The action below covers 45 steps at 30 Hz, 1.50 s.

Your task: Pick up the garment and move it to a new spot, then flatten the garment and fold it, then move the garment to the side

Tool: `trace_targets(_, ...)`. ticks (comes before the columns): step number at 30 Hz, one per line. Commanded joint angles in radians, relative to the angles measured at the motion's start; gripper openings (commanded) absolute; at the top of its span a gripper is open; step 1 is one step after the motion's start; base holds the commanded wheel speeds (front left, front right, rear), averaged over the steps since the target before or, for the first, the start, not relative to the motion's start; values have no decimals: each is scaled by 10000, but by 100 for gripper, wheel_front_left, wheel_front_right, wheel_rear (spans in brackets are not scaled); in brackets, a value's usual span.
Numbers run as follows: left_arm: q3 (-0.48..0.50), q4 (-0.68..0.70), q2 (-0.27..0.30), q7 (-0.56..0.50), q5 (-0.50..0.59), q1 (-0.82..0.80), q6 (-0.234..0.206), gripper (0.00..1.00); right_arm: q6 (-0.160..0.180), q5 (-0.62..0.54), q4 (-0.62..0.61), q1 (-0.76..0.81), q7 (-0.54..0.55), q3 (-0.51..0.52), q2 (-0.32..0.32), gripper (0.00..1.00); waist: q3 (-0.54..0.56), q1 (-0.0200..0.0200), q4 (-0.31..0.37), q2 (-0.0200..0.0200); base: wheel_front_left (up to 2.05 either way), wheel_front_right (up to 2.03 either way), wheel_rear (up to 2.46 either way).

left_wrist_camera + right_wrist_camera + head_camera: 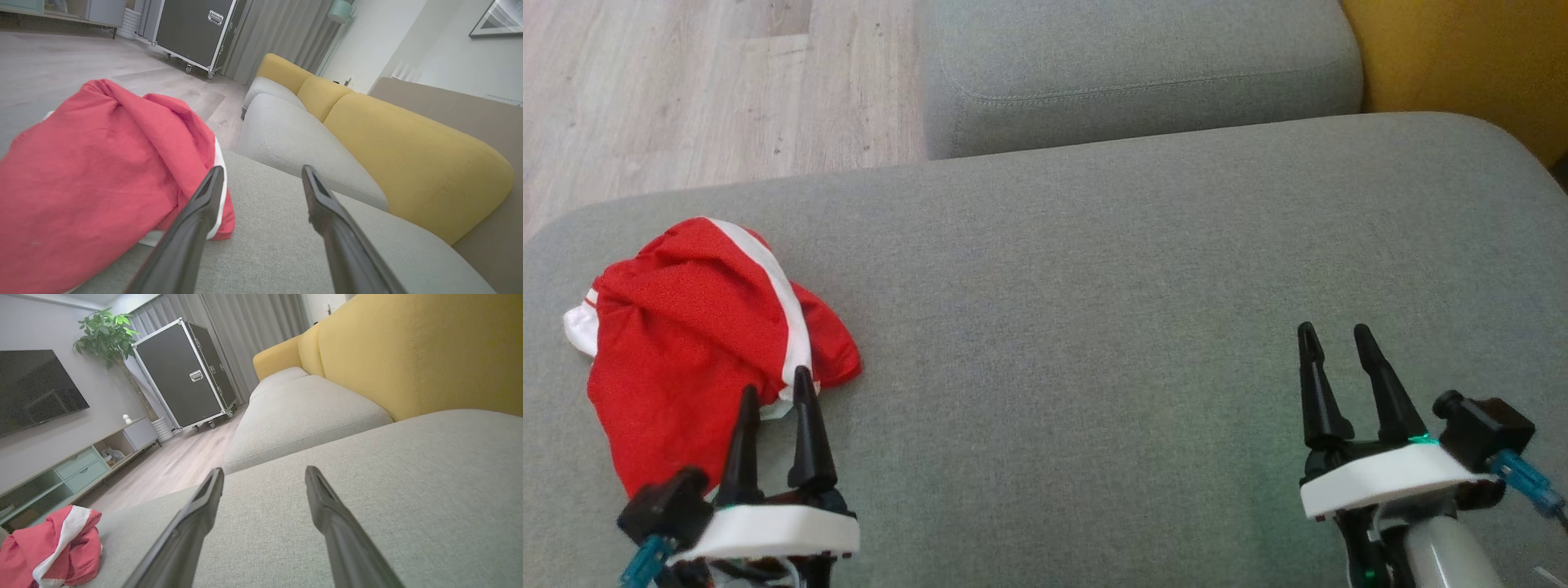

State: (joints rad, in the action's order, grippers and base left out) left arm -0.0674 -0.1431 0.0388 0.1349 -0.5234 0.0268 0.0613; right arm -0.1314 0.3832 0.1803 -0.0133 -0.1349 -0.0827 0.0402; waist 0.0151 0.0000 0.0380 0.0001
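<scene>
A crumpled red garment (694,343) with a white stripe lies bunched at the left end of the grey sofa cushion (1094,286). My left gripper (774,385) is open at the garment's near right edge, its fingertips over the cloth's rim and nothing between them. In the left wrist view the red garment (94,179) bulks to the left of the open left gripper (261,173). My right gripper (1335,335) hovers open over bare cushion at the lower right, far from the cloth. In the right wrist view, the garment (53,543) sits at the lower left, with the open right gripper (263,473) over the cushion.
A second grey seat cushion (1135,73) lies beyond the first, with a yellow backrest (1462,65) to the right. Wooden floor (686,90) runs past the cushion's far left edge. A black wheeled case (184,375), a TV unit (73,465) and a plant (108,335) stand across the room.
</scene>
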Motion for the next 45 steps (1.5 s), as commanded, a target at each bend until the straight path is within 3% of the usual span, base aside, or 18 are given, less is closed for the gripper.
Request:
trace_targets(1,113,361,123,139,356,-340,-47,100,5,-373,-351,-628,-146,-210,76,100,0,0,2,-1,0,0,0)
trace_targets(23,-1022,96,778,792,3606,-580,-647,100,6,-3810,-669,-803,-795,-679,90,100,14,0,88,-1,0,0,0)
trace_targets(28,-1386,36,964,940,4538,-604,-1227,100,7,-4420,-691,-807,-942,-726,93,100,43,0,89,-1,0,0,0)
trace_targets(32,-1594,87,1006,1059,4811,-602,-1402,100,7,-4773,-740,-829,-1060,-804,96,100,34,0,59,-1,0,0,0)
trace_targets(41,-832,517,444,1269,3590,-269,-804,100,7,-3573,-503,-670,-1269,-805,100,100,36,0,5,-1,0,0,0)
trace_targets(45,-448,313,241,1269,2823,-99,-264,100,7,-2258,-35,-591,-1269,-687,100,100,45,0,16,-1,0,0,0)
